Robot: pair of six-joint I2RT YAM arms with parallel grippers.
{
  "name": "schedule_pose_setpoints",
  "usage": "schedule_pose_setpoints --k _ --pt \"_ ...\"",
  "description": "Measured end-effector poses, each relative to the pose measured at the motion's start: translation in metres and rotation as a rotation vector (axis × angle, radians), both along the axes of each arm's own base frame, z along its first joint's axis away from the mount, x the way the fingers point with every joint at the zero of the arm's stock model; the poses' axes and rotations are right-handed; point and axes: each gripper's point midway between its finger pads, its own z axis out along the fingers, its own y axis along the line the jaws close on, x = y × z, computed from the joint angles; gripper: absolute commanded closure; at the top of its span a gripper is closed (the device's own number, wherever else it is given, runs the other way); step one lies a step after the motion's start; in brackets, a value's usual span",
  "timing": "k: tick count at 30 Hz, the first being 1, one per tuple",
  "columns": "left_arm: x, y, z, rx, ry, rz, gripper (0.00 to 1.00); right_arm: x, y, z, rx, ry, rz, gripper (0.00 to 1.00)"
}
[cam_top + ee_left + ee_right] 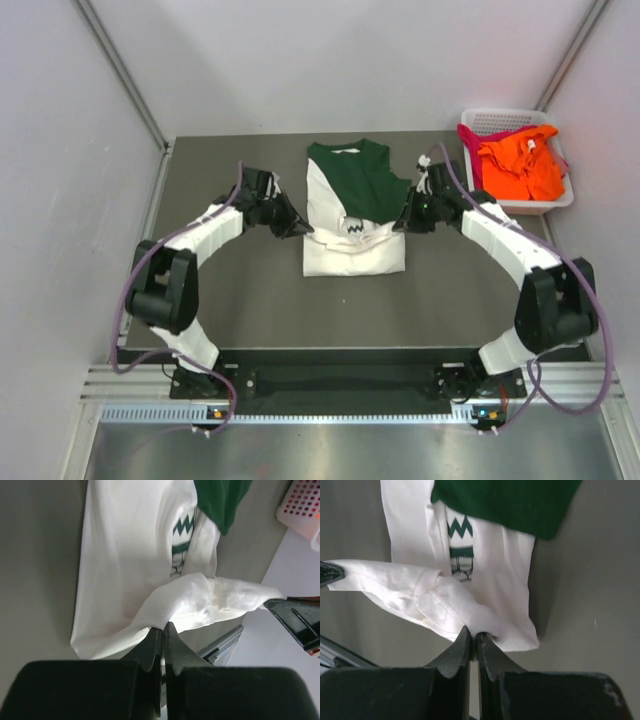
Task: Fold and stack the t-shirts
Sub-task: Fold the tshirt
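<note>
Left gripper [163, 627] is pinched shut on a bunched corner of white hem. Right gripper [474, 632] is clamped on the opposite corner the same way. Between them the white shirt [355, 215] lies mid table [240, 300], hem raised, green part at the far end. Both bites look thin, so cloth could slip out. Unequal travel of the arms would skew the fold.

Count: 2 grippers, 3 shirts. 1 is white, and 1 orange shirt [525, 170] and 1 magenta shirt [468, 140] sit in 1 basket [500, 122].
</note>
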Motion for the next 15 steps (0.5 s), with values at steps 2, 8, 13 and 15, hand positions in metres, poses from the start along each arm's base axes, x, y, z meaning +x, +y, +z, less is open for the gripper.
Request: schedule_pose_setpoints --k 2,8,13,15 --pt "0.019 -0.001 -0.006 0.007 0.004 0.007 1.0 0.021 0.004 -0.001 0.008 -0.008 0.003 1.0" --pt "0.066 0.006 -0.022 0.007 0.011 0.049 1.0 0.07 0.009 -0.008 0.036 -0.001 -0.001 1.0" --pt "0.117 0.015 -0.026 -0.046 0.001 0.094 1.0 0.108 0.013 -0.006 0.062 -0.015 -0.004 1.0" --pt "0.136 0.016 -0.027 -0.071 -0.009 0.109 1.0 0.125 0.015 -0.003 0.077 -0.029 -0.006 1.0"
